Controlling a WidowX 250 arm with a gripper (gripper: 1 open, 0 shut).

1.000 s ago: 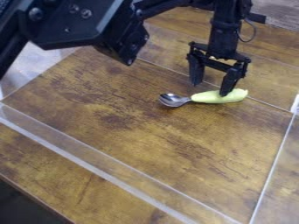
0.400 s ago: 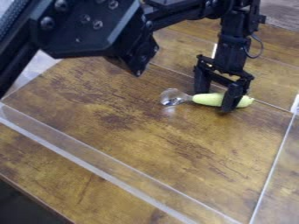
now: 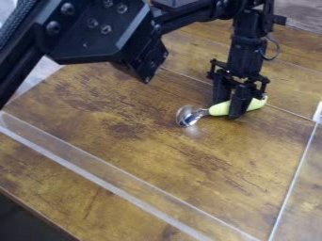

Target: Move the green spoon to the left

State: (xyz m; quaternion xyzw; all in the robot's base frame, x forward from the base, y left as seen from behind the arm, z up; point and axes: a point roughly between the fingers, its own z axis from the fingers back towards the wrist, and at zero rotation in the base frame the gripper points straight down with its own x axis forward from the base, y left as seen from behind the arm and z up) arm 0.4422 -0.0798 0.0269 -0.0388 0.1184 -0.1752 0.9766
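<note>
Camera view shows me the gripper (image 3: 235, 98) pointing down onto the wooden table (image 3: 113, 113), and its black fingers (image 3: 240, 96) are clenched around the yellow-green handle of the green spoon (image 3: 221, 107). The handle sits between the fingers, and the silver bowl sticks out just beside the tool, toward the lower left, resting on or very near the wood. On the left of the tool I see a wide bare area of the table, open until the table's left edge. In front of the tool, nearer to the camera, a clear plastic strip (image 3: 126, 191) crosses the surface diagonally, well apart from the spoon. On the right of the tool another clear strip (image 3: 302, 179) runs close, so there is little room on that side. Above and left of the tool the dark body of the arm (image 3: 101, 38) hangs over the table and hides the part behind it. I cannot read any brand, label or writing on the arm, the spoon or the table.
</note>
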